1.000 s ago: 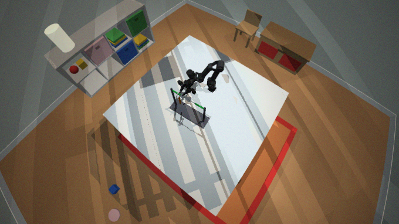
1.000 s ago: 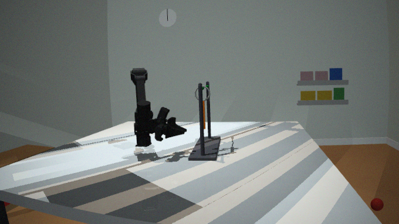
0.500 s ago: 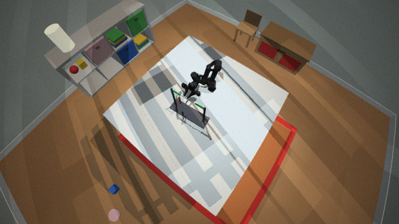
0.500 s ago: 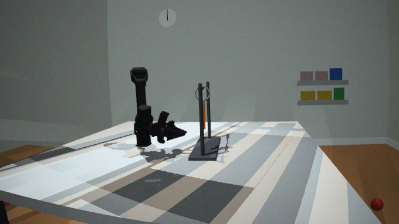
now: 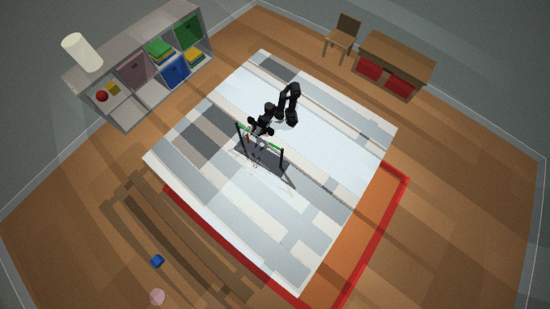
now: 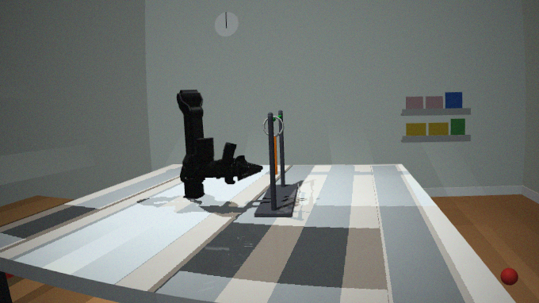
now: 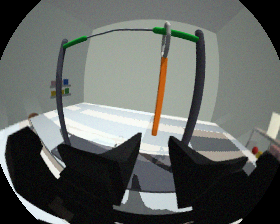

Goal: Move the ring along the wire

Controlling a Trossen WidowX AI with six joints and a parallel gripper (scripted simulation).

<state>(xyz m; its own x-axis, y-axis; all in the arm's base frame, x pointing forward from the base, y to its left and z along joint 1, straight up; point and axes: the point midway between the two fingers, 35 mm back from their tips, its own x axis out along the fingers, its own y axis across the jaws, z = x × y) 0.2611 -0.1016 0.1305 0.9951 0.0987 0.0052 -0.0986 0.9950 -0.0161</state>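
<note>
Fingers stand partly apart with nothing between them, two dark tips pointing at the wire frame from low down. Ahead and above them the ring (image 7: 165, 32) hangs on the green end (image 7: 175, 31) of the wire, next to the post (image 7: 199, 83) on their right side. It is a thin grey hoop, seen nearly edge-on from the wrist; its orange handle (image 7: 160, 96) drops straight down as a slim rod, ending just above the gap between the fingers and apart from them. From the green end the thin grey wire (image 7: 118, 32) runs left to another green end (image 7: 75, 42) on the far post (image 7: 62, 90).

Both posts rise from a dark base plate (image 6: 277, 201) on the desk (image 6: 357, 212), which is patterned in grey, white and beige stripes. Around it lies a wood floor (image 5: 446, 216), with a cubby shelf (image 5: 137, 65), a chair (image 5: 343, 37) and grey walls.

Behind the fingers the arm (image 6: 193, 139) stands upright from its base, then folds down and reaches level toward the frame.
</note>
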